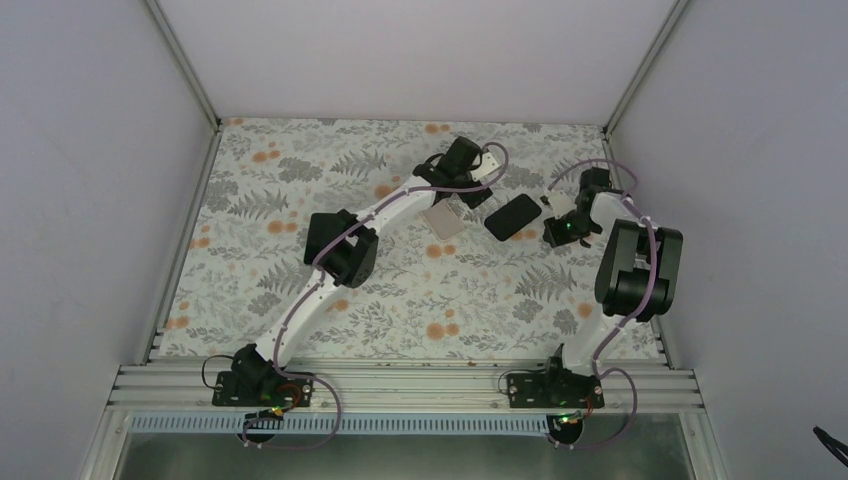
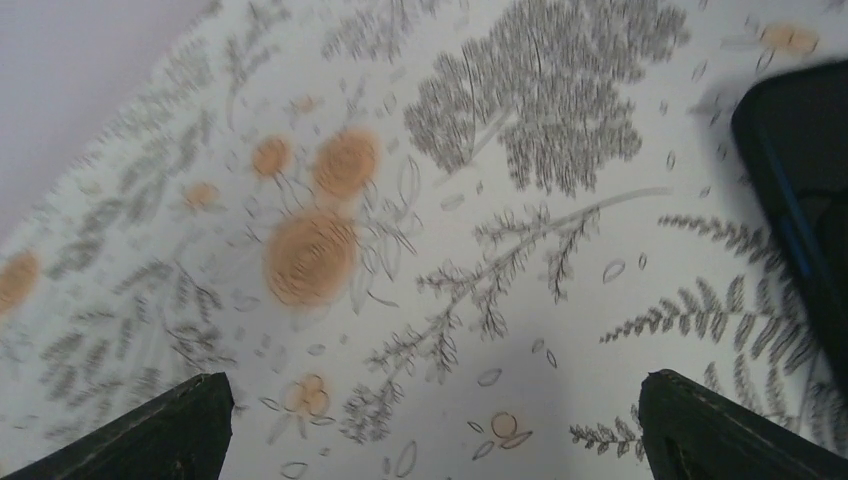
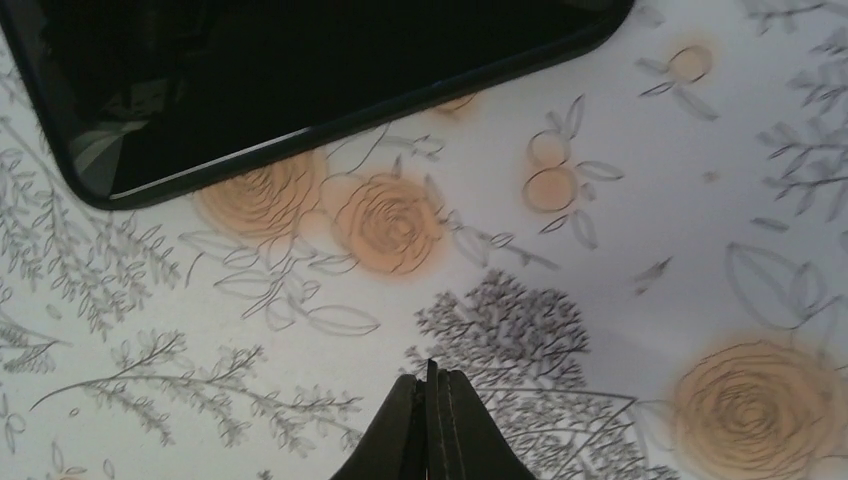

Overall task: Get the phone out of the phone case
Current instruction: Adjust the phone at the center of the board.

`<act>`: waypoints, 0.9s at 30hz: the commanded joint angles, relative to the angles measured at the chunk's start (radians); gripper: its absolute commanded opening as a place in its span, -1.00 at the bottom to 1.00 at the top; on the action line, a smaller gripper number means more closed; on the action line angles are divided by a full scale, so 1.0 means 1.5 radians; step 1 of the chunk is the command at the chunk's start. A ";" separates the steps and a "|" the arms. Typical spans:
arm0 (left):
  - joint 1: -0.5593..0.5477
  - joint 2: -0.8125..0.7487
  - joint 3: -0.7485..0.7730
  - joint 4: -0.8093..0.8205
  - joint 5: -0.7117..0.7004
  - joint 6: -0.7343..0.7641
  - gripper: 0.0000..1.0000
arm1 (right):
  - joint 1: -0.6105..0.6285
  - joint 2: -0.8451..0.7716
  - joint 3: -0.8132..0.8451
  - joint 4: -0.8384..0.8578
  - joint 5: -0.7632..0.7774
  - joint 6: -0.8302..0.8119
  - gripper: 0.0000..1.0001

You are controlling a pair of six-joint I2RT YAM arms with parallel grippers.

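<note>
Top external view: a glossy black slab phone lies flat on the floral tablecloth, upper right of centre, between my two grippers.
My right gripper is pinched closed on nothing, just short of the phone's rounded corner, likely to nudge or pry its edge. My left gripper gapes wide beside it, probably ready to brace. A dark rim with a thin blue line may be the case.

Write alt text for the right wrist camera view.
The right gripper, shut and empty, points up from the bottom edge toward a dark, glossy phone lying flat across the top left. Between them is bare floral tablecloth with orange roses and grey ferns; the two do not touch.
</note>
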 commanded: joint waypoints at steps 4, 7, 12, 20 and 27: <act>-0.002 0.033 0.015 -0.031 0.019 0.008 1.00 | -0.016 0.044 0.060 0.001 -0.041 0.002 -0.93; -0.003 0.031 0.011 -0.053 0.046 0.021 1.00 | -0.017 0.059 0.072 0.016 -0.031 0.017 -0.93; -0.004 0.028 0.008 -0.082 0.024 0.006 1.00 | -0.017 0.121 0.160 0.040 -0.001 0.060 -0.93; 0.005 -0.027 -0.052 -0.085 0.006 -0.008 1.00 | -0.010 0.261 0.399 -0.003 -0.016 0.089 -0.93; 0.005 -0.014 -0.025 -0.092 0.014 -0.012 1.00 | 0.025 0.393 0.581 -0.078 -0.156 0.108 -0.93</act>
